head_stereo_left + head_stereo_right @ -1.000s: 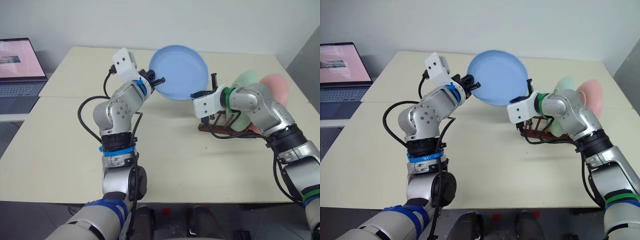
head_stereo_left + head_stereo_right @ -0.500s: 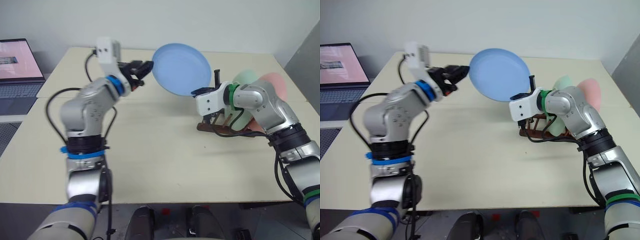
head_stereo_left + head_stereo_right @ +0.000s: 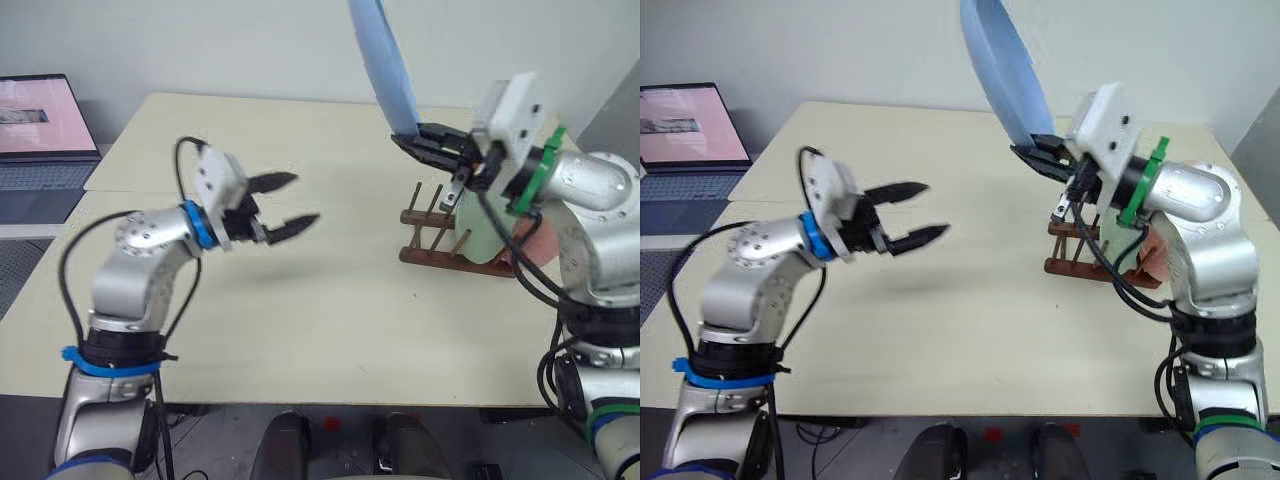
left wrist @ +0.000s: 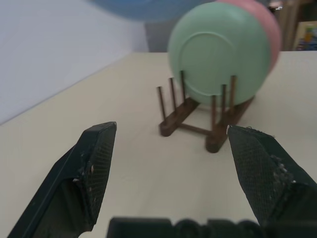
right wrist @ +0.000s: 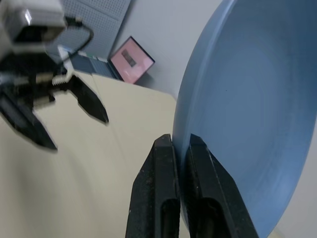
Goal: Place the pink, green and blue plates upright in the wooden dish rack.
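Note:
My right gripper (image 3: 405, 140) is shut on the lower rim of the blue plate (image 3: 385, 60), holding it raised and nearly upright above the wooden dish rack (image 3: 450, 255); the pinch on the rim shows close up in the right wrist view (image 5: 181, 141). The green plate (image 4: 218, 49) stands upright between the rack's pegs, with the pink plate (image 4: 271, 29) upright right behind it. My left gripper (image 3: 298, 198) hovers open and empty over the table's middle, pointing toward the rack (image 4: 173, 116), well apart from it.
A laptop (image 3: 40, 130) with a pink screen sits on a side surface at the far left. The cream table (image 3: 300, 320) stretches between my arms. The rack's front pegs stand free before the green plate.
My left gripper let go of the blue plate, opened and pulled back leftward. My right gripper lifted the plate and rolled it from tilted flat to nearly upright.

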Tool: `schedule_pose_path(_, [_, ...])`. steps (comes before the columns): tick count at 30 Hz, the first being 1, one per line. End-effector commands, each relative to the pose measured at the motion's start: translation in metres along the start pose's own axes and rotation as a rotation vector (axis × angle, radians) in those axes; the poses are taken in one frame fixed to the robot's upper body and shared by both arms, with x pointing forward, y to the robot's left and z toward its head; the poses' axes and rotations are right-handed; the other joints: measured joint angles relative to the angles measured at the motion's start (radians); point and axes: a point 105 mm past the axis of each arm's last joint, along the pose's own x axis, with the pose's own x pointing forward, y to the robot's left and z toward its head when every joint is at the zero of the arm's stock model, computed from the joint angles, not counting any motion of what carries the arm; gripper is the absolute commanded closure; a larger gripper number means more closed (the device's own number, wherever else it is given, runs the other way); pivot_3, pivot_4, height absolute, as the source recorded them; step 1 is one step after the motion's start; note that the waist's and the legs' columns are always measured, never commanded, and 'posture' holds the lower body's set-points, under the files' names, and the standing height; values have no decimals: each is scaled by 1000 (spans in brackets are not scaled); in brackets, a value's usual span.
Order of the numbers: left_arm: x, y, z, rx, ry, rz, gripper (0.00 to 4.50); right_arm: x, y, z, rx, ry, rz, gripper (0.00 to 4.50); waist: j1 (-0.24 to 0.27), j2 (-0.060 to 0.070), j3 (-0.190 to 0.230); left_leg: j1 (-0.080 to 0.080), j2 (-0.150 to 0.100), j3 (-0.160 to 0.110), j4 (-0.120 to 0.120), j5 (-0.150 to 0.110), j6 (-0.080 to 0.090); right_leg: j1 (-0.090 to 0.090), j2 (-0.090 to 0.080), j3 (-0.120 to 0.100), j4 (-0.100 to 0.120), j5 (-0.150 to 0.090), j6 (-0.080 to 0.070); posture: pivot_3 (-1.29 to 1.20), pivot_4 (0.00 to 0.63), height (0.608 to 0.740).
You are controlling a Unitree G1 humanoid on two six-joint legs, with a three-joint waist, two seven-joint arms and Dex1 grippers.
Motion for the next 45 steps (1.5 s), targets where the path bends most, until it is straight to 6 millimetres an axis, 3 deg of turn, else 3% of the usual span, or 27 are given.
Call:
schedule_pose_path(1, [8, -12, 17, 75, -67, -59, 604, -16, -7, 12, 157, -62, -90, 4500, -2, 0, 0, 0, 0, 0, 0, 0, 0, 0, 0, 0, 0, 0, 0, 0, 150, 738])
schedule_pose_path(5, [15, -27, 29, 28, -115, -152, 604, -26, -13, 1, 380, -111, -179, 4500, -10, 0, 0, 0, 1, -1, 0, 1, 1, -1, 1, 2, 2, 0, -1, 0, 150, 738])
schedule_pose_path(13, [16, -32, 47, -18, -168, -226, 604, -34, -14, -28, 595, -80, -225, 4500, -13, 0, 0, 0, 0, -1, 0, 1, 1, -2, 2, 4, 1, 1, 0, 0, 150, 738])
schedule_pose_path(21, [6, -42, 44, 16, -87, -343, 604, -39, -11, -52, 602, -1, -252, 4500, -13, 1, 0, 0, 0, -1, 0, 1, 1, -2, 2, 4, 1, 0, 0, 0, 150, 738])
schedule_pose_path(29, [1, -33, 67, -2, -152, -343, 604, -39, -11, -62, 687, 29, -267, 4500, -13, 0, 0, 0, 0, -2, 0, 1, 1, -2, 2, 4, 1, 0, 0, 0, 150, 738])
schedule_pose_path(33, [2, -30, 68, -5, -155, -330, 604, -38, -15, -66, 715, 58, -299, 4500, -13, 1, 0, 0, 0, -2, 0, 1, 1, -2, 2, 4, 1, 0, 0, 0, 150, 738])
schedule_pose_path(38, [3, -32, 64, -1, -141, -332, 577, -38, -20, -62, 674, 69, -318, 3065, -13, 0, 0, 0, 0, -2, -1, 1, 1, -3, 2, 4, 1, 0, 0, 0, 150, 738])
schedule_pose_path(45, [3, -31, 61, 4, -127, -324, 577, -42, -42, -25, 421, 49, -373, 762, -13, 1, 0, -1, 0, -2, -1, 1, 2, -4, 2, 5, 1, 0, 0, 0, 150, 738])
